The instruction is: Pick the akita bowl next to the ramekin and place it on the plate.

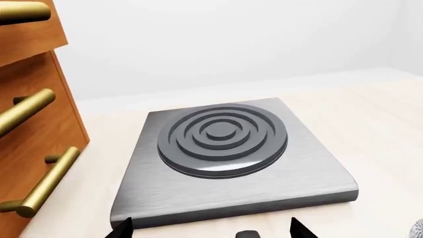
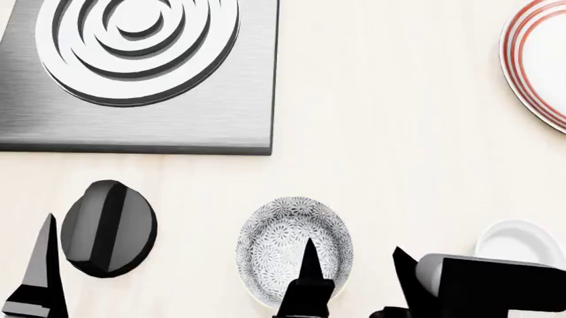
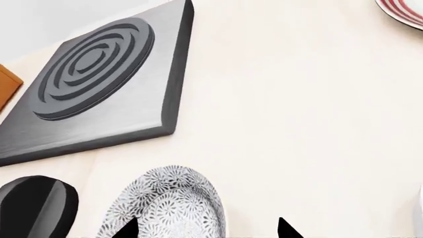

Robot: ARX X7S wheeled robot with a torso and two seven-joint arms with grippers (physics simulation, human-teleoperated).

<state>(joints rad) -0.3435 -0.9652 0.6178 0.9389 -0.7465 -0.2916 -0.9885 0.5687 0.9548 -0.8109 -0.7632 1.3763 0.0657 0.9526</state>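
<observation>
The akita bowl [image 2: 285,240], grey-and-white flowered, stands upright on the pale counter near the front edge of the head view. The white ramekin [image 2: 517,240] sits to its right, partly hidden by my right arm. My right gripper [image 3: 206,229] is open just above the bowl [image 3: 168,201]: one fingertip lies over the bowl's inside, the other over bare counter past its rim. The red-ringed plate [image 2: 537,59] is far right at the back, cut by the frame. My left gripper [image 1: 211,230] is open and holds nothing, low over the counter in front of the burner.
A brushed steel burner plate [image 2: 203,112] with raised rings fills the back left. A black round knob [image 2: 106,228] lies left of the bowl, beside my left finger [image 2: 40,262]. Wooden drawers with brass handles [image 1: 29,114] stand beside the burner in the left wrist view.
</observation>
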